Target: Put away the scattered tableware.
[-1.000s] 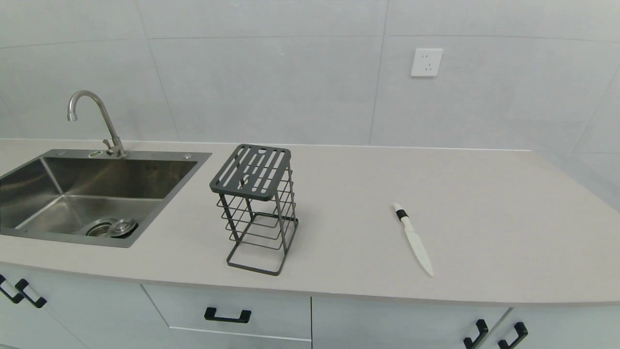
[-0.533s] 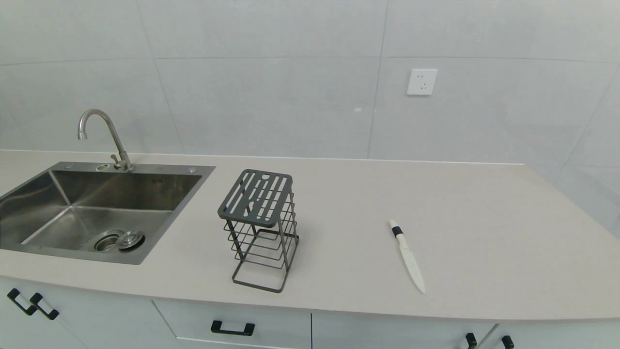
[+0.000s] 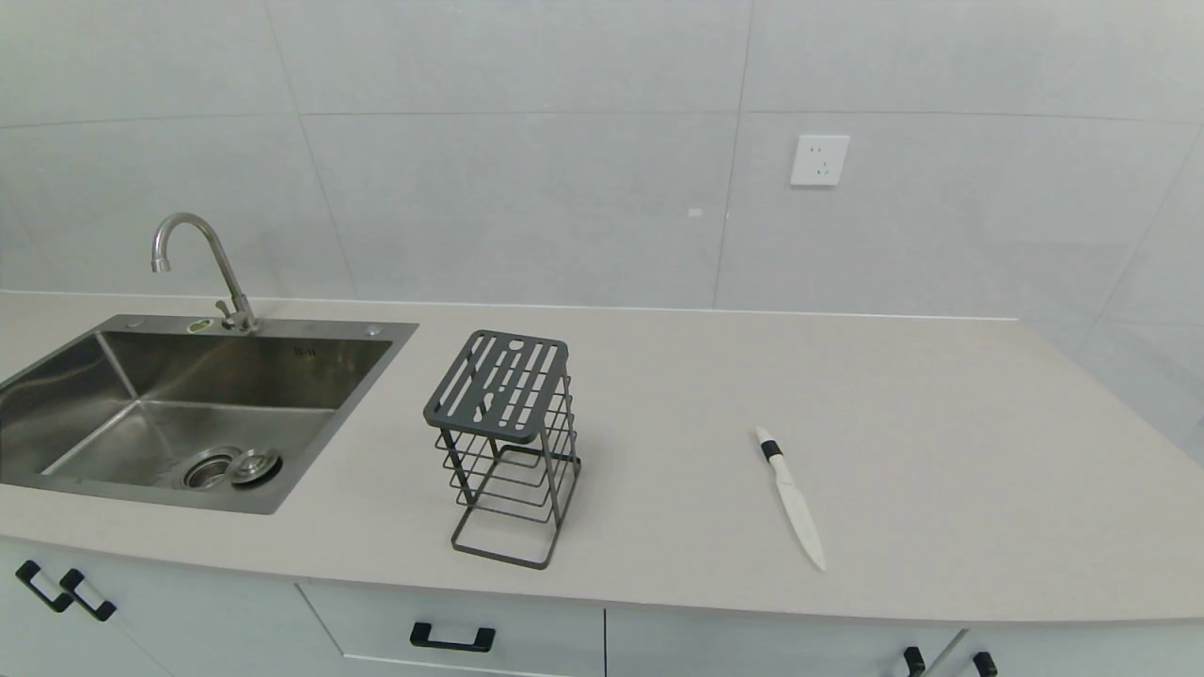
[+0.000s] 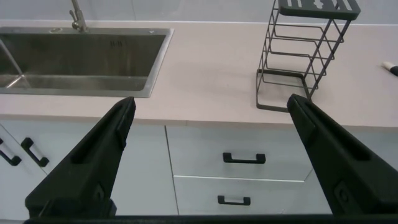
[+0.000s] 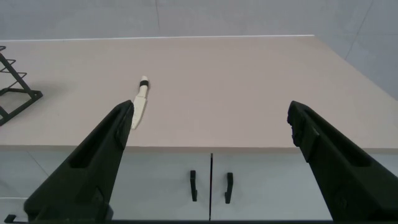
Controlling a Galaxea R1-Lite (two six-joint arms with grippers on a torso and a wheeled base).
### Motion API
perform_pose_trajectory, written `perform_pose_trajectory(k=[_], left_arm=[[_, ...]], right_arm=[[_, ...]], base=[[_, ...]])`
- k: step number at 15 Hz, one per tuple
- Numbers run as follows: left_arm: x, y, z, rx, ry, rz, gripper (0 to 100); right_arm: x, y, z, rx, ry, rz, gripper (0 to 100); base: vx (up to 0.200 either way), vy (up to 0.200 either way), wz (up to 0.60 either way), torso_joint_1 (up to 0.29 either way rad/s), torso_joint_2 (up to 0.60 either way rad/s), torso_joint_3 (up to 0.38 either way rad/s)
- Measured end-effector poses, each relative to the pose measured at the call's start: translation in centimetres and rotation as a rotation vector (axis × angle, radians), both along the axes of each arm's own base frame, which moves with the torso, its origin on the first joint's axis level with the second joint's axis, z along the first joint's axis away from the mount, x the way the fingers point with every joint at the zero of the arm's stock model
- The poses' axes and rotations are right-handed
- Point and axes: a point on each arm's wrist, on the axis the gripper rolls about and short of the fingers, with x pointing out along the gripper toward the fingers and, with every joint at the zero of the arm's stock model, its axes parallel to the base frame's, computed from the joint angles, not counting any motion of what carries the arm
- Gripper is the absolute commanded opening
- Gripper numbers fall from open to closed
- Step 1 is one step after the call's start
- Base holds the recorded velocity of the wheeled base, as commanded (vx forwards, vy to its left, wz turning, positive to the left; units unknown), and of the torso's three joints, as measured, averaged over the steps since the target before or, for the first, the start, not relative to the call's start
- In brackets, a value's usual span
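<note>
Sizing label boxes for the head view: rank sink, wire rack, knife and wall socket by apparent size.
1. sink
2. wire rack
3. knife and wall socket: unsure; the knife is longer but thinner, and the wall socket is farther off.

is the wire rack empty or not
Empty: nothing shows between the bars of the dark grey wire rack with slotted top; the white knife with black band lies flat on the beige countertop.
</note>
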Motion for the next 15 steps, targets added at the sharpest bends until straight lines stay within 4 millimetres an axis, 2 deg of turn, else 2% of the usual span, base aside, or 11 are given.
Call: perform_pose_trajectory(k=[4,9,12,15], left_arm=[[0.00,0.00,0.00,-0.002,0.000,0.002,100],[0.00,0.02,0.01,-0.016,0.000,0.009,100],[0.00,0.05,0.02,-0.045,-0.001,0.023,100],[0.00,0.04,0.01,-0.015,-0.001,0.018,100]], right_arm=[[0.00,0.00,0.01,0.001,-0.001,0.002,100],[0.00,0.00,0.01,0.002,-0.001,0.002,100],[0.00,0.00,0.00,0.004,-0.001,0.001,100],[0.00,0.00,-0.02,0.002,0.002,0.001,100]], base=[[0.000,0.000,0.00,0.058,0.00,0.056],[0.000,0.000,0.00,0.263,-0.02,0.232],[0.000,0.000,-0.60,0.079,-0.01,0.067],[0.000,0.000,0.00,0.000,0.00,0.000]])
